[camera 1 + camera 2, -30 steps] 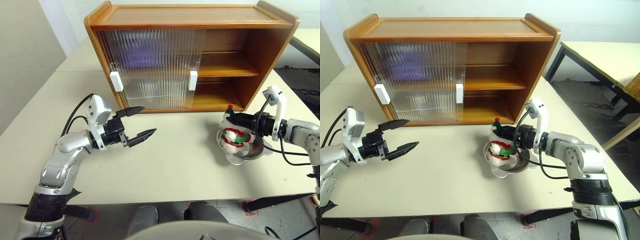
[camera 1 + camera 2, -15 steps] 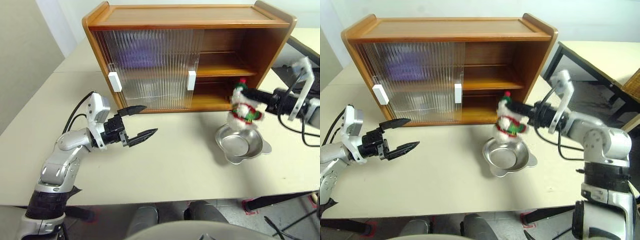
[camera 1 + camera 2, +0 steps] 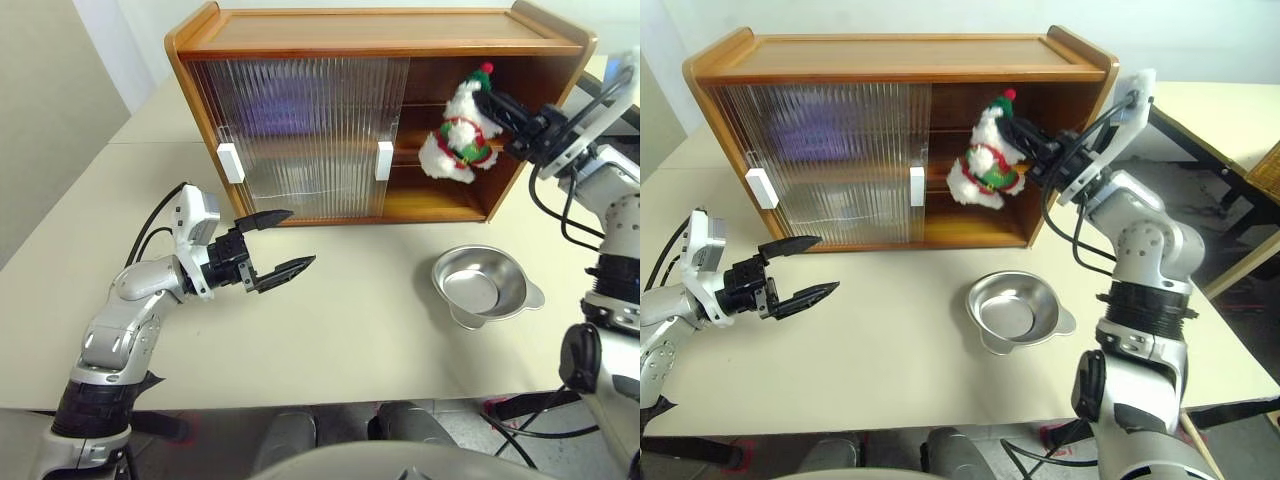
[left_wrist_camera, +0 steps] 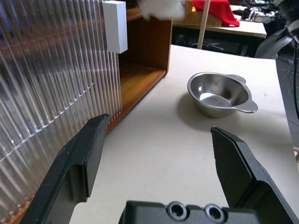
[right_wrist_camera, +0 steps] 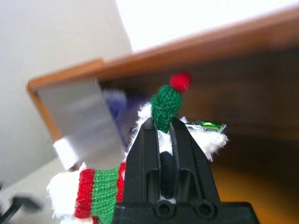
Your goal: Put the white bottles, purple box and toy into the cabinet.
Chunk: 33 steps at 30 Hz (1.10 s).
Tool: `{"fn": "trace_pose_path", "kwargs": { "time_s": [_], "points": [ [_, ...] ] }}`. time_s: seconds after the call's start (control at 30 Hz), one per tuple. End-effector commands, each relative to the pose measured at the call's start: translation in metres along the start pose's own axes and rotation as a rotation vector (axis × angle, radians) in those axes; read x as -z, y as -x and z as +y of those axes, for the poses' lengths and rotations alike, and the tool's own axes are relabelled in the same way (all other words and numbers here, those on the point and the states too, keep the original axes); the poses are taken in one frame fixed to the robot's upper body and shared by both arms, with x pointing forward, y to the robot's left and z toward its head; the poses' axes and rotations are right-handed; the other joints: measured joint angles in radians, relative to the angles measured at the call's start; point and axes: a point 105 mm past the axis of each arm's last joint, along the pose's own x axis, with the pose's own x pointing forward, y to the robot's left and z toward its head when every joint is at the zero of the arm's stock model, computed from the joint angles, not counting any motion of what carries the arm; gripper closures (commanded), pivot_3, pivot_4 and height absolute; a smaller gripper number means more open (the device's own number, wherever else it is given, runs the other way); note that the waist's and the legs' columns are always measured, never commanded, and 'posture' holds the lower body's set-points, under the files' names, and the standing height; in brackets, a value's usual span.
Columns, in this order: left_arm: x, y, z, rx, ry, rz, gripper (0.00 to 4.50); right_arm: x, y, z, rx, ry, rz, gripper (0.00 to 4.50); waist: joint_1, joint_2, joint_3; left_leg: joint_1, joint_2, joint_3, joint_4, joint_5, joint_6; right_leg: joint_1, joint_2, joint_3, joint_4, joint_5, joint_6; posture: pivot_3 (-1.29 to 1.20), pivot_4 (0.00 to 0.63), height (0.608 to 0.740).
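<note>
- Toy (image 3: pixel 458 140) is clamped at its hat end in your right claw (image 3: pixel 492 103), and it hangs tilted in the air, in front of the open right part of the cabinet (image 3: pixel 380 110), about at the height of the shelf (image 3: pixel 455 130).
- Your right claw points up and toward the opening, so the body of the toy hangs below and ahead of its tips. I think you should lead with the body, not with the claw.
- Decide first between the shelf and the cabinet floor under it. The toy now is beside the front edge of the shelf, so a straight push may catch it on that edge.
- Keep the claw away from the sliding door's white handle (image 3: pixel 385 160), which is on the claw's inner side, and from the cabinet's side wall on its outer side.
- Let go only when the toy rests on wood. It is soft and hangs from its hat in this grip, so its body should touch down first.
- Your left claw (image 3: pixel 275 243) stands spread wide and empty over the bench (image 3: pixel 350 330), well apart from the work. It can remain there.
- Compared with one second ago: the toy was then lying in the metal dish (image 3: pixel 483 285) with the right claw at it. Now the dish is empty, below the claw, and the toy has been lifted to cabinet height. The left claw has not moved.
</note>
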Motion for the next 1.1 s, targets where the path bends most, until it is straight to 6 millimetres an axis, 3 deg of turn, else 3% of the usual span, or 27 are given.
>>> {"fn": "trace_pose_path", "kwargs": {
  "time_s": [0.03,0.17,0.47,0.67,1.1],
  "points": [
    [0.004,0.002,0.001,-0.005,-0.001,0.023,0.00,-0.015,-0.004,-0.008,0.039,0.070,-0.084,4.47,0.001,0.000,0.000,0.000,0.000,0.000,0.000,0.000,0.000,0.000,0.000,0.000,0.000,0.000,-0.001,-0.05,0.000,0.740],
    [0.004,0.003,0.001,-0.007,-0.003,0.028,0.00,-0.015,-0.009,-0.013,0.056,0.129,-0.105,4.47,0.001,0.000,0.000,-0.001,0.003,-0.001,0.000,0.000,0.000,-0.001,-0.001,0.000,0.000,0.002,-0.003,-0.04,0.000,0.740],
    [0.004,0.004,0.001,-0.008,-0.010,0.031,0.00,0.004,-0.028,-0.018,0.090,0.234,-0.142,4.48,-0.002,0.001,0.000,-0.001,0.005,0.000,-0.002,0.000,0.000,-0.002,-0.001,-0.001,0.000,0.003,-0.005,-0.03,0.000,0.740],
    [0.002,0.003,0.000,-0.009,-0.014,0.029,0.00,0.019,-0.030,-0.027,0.145,0.295,-0.149,4.48,0.002,0.001,0.000,-0.001,0.006,0.000,-0.002,0.000,0.000,-0.002,-0.001,-0.001,0.000,0.003,-0.006,-0.02,0.000,0.740],
    [0.001,0.003,-0.001,-0.012,-0.010,0.031,0.00,0.021,-0.038,-0.050,0.275,0.397,-0.210,4.48,0.004,0.001,0.000,-0.001,0.010,0.001,-0.002,0.000,0.001,-0.004,-0.001,-0.003,0.000,0.007,-0.009,-0.02,0.000,0.740]
  ]
}}
